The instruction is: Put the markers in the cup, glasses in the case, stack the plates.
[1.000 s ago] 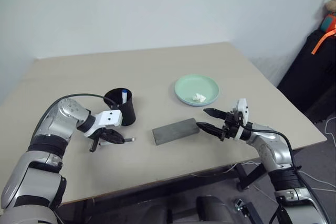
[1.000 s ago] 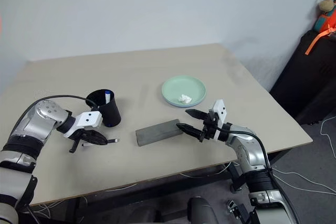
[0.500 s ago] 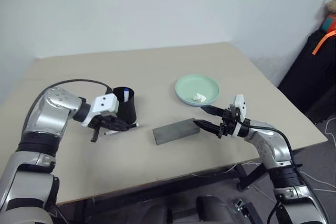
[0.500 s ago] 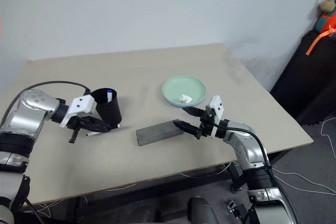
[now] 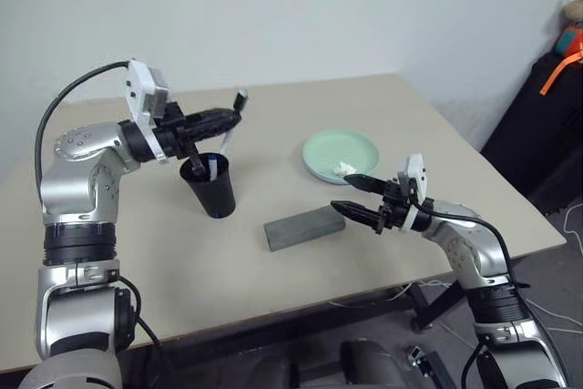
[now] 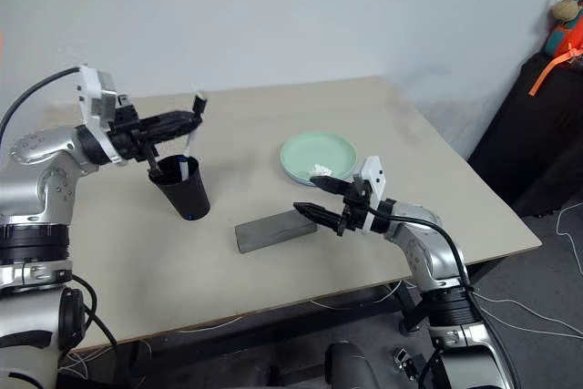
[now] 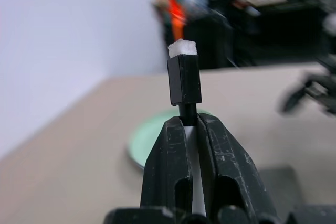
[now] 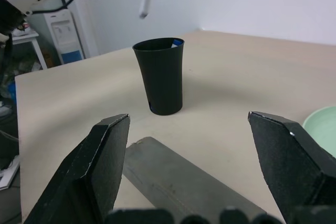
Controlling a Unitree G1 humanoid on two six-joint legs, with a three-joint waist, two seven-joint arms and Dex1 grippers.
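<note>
No writing reads on anything. One beige table (image 5: 273,116) carries one mint green plate (image 5: 342,154) with a white lump (image 5: 345,169), one grey case (image 5: 304,226) and one black cup (image 5: 211,190) holding the blue-ended marker (image 5: 212,167). My left gripper (image 5: 239,116) pinches the black-ended marker (image 5: 231,131) above the cup; my right gripper (image 5: 346,195) gapes wide beside the case.

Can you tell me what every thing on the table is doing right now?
Black-ended marker: held in the air above the cup.
Left gripper: shut on that marker.
Cup: upright, blue-ended marker inside.
Case: closed, flat on table.
Green plate: white lump on it.
Right gripper: open, empty.
</note>
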